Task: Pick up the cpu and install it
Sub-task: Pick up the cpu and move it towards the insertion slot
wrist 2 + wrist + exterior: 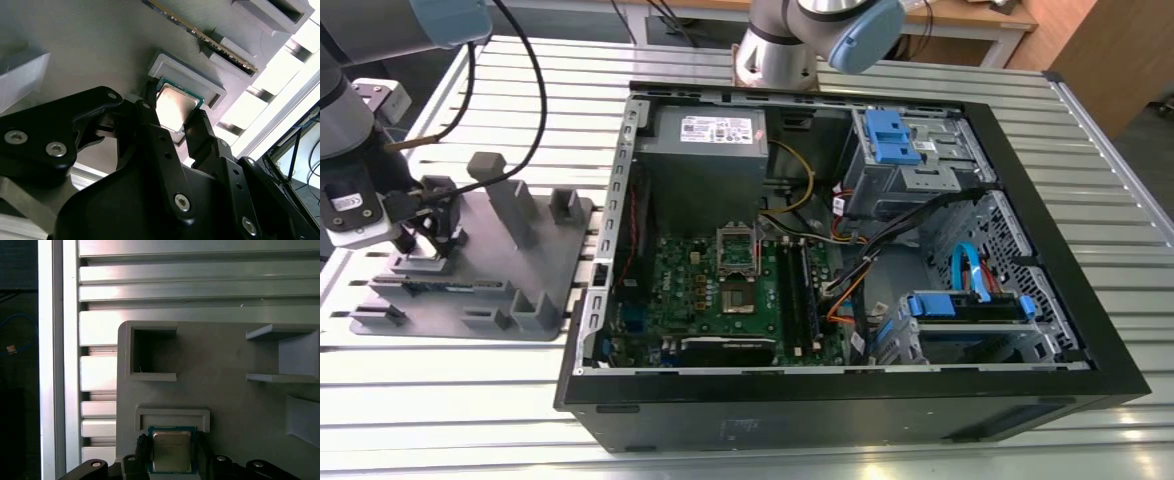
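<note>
well, the ground under me is a table of long ribbed aluminium slats (440, 420), pale and glossy, with a wooden-topped bench (974, 12) behind it. towards the exterior view's right an open black metal computer case (854, 400) lies on the slats. inside it is a green circuit board (687, 290) with a rectangular metal-framed socket (738, 250). towards the exterior view's left, well apart from that socket, sits a matte grey plastic holder (547, 290), a flat slab with upright posts and boxy pockets, its surface finely lined in both wrist views.

my gripper (424, 240) hangs over that holder. in both wrist views my black fingers (142, 447), smooth and bolted with small silver screws, press against opposite edges of the cpu (171, 450), a small flat square chip with a shiny silver metal top and a thin green rim. so my jaws are clenched on the cpu. it lies at a raised grey rectangular frame (172, 413) on the holder. whether it rests there or is lifted clear, i cannot tell.
</note>
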Controlling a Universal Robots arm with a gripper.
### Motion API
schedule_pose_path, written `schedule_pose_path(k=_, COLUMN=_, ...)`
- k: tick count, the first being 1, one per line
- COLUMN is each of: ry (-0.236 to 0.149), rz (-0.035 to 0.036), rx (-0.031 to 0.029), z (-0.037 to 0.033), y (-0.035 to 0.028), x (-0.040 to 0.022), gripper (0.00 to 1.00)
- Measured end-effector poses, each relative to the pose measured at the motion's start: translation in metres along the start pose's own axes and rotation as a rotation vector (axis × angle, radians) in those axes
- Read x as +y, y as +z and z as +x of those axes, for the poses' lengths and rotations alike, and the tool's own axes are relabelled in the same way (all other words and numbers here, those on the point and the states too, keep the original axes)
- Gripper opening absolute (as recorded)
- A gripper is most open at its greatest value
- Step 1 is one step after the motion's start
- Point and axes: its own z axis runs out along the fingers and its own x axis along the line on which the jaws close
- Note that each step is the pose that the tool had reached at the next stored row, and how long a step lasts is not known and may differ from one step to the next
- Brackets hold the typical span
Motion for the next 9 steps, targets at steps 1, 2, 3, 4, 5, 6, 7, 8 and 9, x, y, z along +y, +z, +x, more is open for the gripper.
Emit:
schedule_pose_path(k=1, ry=0.0, rz=0.0, rx=0.0, z=0.0, y=0.0, x=0.0, gripper=0.47)
schedule_pose_path(k=2, ry=0.0, rz=0.0, rx=0.0, z=0.0, y=0.0, x=0.0, gripper=0.47)
schedule_pose_path(k=3, ry=0.0, rz=0.0, rx=-0.0001, z=0.0, y=0.0, x=0.0, gripper=0.47)
schedule_pose_path(k=4, ry=0.0, rz=0.0, rx=0.0, z=0.0, y=-0.0001, x=0.0, gripper=0.47)
schedule_pose_path(k=5, ry=0.0, rz=0.0, rx=0.0, z=0.0, y=-0.0001, x=0.0, gripper=0.47)
schedule_pose_path(k=6, ry=0.0, rz=0.0, rx=0.0001, z=0.0, y=-0.0005, x=0.0, gripper=0.47)
schedule_pose_path(k=7, ry=0.0, rz=0.0003, rx=0.0004, z=0.0001, y=-0.0013, x=0.0, gripper=0.47)
schedule_pose_path(k=8, ry=0.0, rz=0.0002, rx=0.0002, z=0.0001, y=-0.0021, x=0.0, gripper=0.47)
schedule_pose_path(k=9, ry=0.0, rz=0.0001, rx=0.0001, z=0.0001, y=-0.0033, x=0.0, gripper=0.47)
